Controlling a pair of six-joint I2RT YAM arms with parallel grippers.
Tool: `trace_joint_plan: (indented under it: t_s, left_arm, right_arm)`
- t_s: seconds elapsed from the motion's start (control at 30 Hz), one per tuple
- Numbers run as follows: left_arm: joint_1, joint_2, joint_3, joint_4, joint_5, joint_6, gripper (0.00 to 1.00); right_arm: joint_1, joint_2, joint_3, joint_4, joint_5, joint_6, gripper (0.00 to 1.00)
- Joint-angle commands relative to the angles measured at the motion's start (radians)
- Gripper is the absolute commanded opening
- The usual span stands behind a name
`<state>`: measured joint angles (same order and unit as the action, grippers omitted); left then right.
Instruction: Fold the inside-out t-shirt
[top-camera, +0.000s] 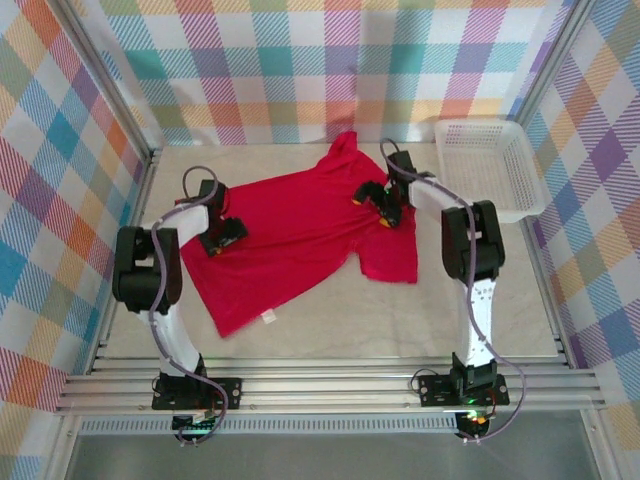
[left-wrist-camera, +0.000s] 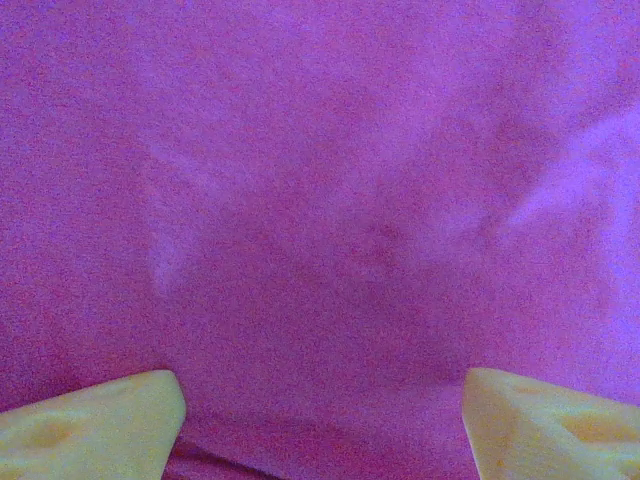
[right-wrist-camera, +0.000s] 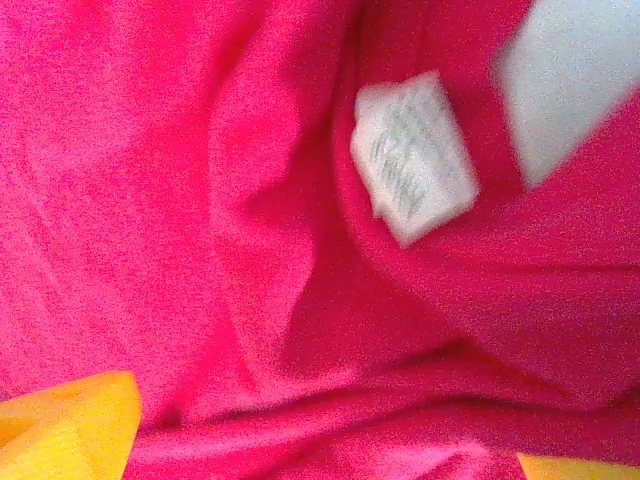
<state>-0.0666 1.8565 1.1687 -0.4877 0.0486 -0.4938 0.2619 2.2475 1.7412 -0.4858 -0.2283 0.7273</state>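
Left end effector (left-wrist-camera: 322, 392) and right end effector (right-wrist-camera: 325, 428) stand spread close over the bright red fabric t-shirt (top-camera: 290, 232).

illegible blurred print on neck tag (right-wrist-camera: 413, 155)

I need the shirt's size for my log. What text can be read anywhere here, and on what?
White tag at the neck of the bright red soft fabric t-shirt: grey print, too blurred to read.
Small white tag at the shirt's near edge: too small to read.
No other text.
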Motion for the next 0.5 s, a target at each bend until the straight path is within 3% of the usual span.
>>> trace_joint_plan:
  t_s: [0.0, 0.13, 0.23, 0.27, 0.37, 0.47]
  left_arm:
    - [-0.096, -0.075, -0.204, 0.048, 0.131, -0.159, 0.76]
    - [-0.307, -0.177, -0.323, 0.194, 0.175, -0.354, 0.76]
    - [-0.470, -0.164, -0.268, 0.201, 0.184, -0.440, 0.76]
    - [-0.523, -0.157, -0.230, 0.201, 0.185, -0.451, 0.76]
    - [-0.635, -0.146, -0.107, 0.161, 0.192, -0.453, 0.75]
    - [-0.660, -0.178, 0.020, 0.057, 0.169, -0.396, 0.75]
  right_arm:
    - [-0.006, 0.192, 0.247, -0.188, 0.028, -0.088, 0.93]
    - [0.016, 0.435, 0.690, -0.319, -0.082, -0.114, 0.91]
    - [0.023, 0.569, 1.040, -0.482, -0.135, -0.131, 0.91]
    - [0.022, 0.567, 1.084, -0.503, -0.141, -0.138, 0.91]
    - [0.017, 0.435, 0.960, -0.473, -0.116, -0.182, 0.92]
    - [0.005, 0.240, 0.748, -0.444, -0.033, -0.238, 0.93]
